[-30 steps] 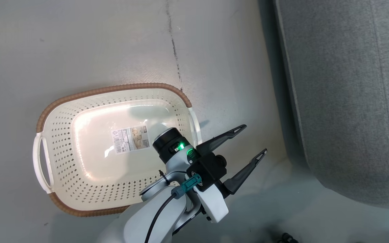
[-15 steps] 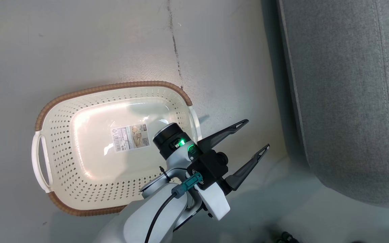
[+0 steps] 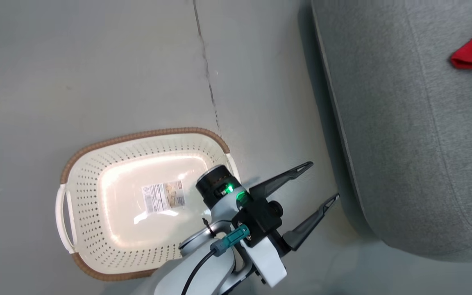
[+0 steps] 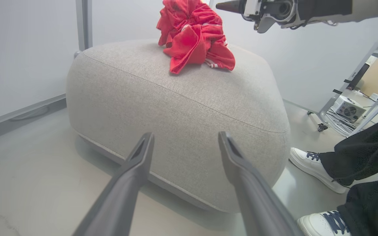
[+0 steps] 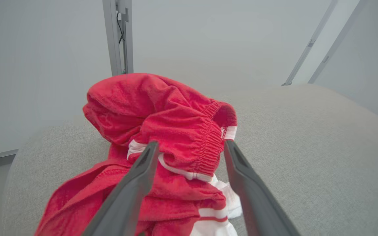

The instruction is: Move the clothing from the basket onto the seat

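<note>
Jaws of the left gripper (image 3: 324, 180): parted wide with nothing between them, held above the floor (image 3: 137, 61). Jaws of the right gripper (image 5: 191, 143): likewise parted, gripping nothing, tips either side of the clothing (image 5: 162, 124). Whether they touched the fabric could not be told.

1. Basket (image 3: 137, 137): stood on the floor behind and to the left of the left jaws. Its glossy bottom lay bare around a printed label (image 3: 163, 197).
2. Clothing: red heap with white striped trim, bunched on top of the seat (image 4: 176, 98), directly ahead of the right jaws and well beyond the left ones.
3. Seat: grey cushion, straight ahead of the left jaws, near their tips but apart.
4. Surroundings: a person's white shoes (image 4: 313, 164) and dark trousers (image 4: 366, 147) stood right of the left jaws, beside the seat. A white panel (image 4: 18, 49) stood behind the seat.
5. Arms: the pale left forearm (image 3: 195, 270) crossed the basket's near corner, fingers pointing toward the seat. The right arm reached in above the heap.
</note>
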Tool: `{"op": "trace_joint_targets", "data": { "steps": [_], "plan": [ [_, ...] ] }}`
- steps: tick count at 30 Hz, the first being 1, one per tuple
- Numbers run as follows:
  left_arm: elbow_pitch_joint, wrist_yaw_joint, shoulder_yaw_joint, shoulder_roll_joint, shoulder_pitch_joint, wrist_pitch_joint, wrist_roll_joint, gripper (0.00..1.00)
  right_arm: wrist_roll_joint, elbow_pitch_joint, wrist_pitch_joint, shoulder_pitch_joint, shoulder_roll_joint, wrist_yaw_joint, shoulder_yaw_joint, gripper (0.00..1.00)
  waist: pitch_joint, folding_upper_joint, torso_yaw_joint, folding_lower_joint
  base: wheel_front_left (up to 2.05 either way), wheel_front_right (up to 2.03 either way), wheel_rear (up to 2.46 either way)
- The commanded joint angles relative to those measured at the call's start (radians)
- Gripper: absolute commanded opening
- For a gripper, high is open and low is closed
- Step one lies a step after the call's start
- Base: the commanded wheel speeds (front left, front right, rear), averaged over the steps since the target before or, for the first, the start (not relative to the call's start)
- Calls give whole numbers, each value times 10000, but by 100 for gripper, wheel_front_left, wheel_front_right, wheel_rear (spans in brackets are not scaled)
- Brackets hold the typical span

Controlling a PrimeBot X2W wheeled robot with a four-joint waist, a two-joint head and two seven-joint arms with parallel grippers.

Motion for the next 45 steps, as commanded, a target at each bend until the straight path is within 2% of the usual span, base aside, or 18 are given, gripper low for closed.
{"op": "trace_joint_targets", "data": {
  "steps": [1,9,15,20,21,25,30,36,41,45],
  "plan": [
    [-77,-49,-53,35,250,-8,-160,100,-136,-37,-20,335,8,2,15,100,-704,-1,-6,-1,0,0,0],
    [-411,-63,199,34,1065,-8,-665,100,-434,-566,-20,1132,7,2,380,100,-2059,-1,-19,-1,0,0,0],
    [-686,-69,573,37,1659,-8,-844,100,-512,-1636,-23,1681,-244,2,704,100,-2990,-1,51,-1,0,0,0],
    [-942,-30,936,39,2118,-8,-952,100,-551,-3229,-26,2233,-201,2,509,100,-3695,-1,163,-1,0,0,0],
    [-1044,7,1099,34,2312,-8,-965,100,-589,-4095,-24,2563,-138,2,446,100,-3970,-1,241,-1,0,0,0],
    [-1243,79,1426,34,2699,-6,-1028,100,-611,-5850,-24,3424,0,2,188,100,-4458,-1,482,-1,0,0,0],
    [-1444,116,1822,37,3118,-8,-1025,100,-616,-7691,-24,4620,311,2,53,100,-4922,-1,944,-1,0,0,0],
    [-1586,116,2354,32,3677,-7,-1087,100,-829,-9348,-26,6000,999,2,-176,100,-5457,-1,1586,-1,0,0,0],
    [-1609,80,2658,34,4070,-7,-957,100,-1266,-9996,-26,7013,1590,2,-89,100,-5762,-1,2124,-1,0,0,0],
    [-1637,268,3182,36,4331,-6,-957,100,-1518,-10137,-25,7796,2090,2,-81,100,-5927,-1,2596,-1,0,0,0]
  ]
}}
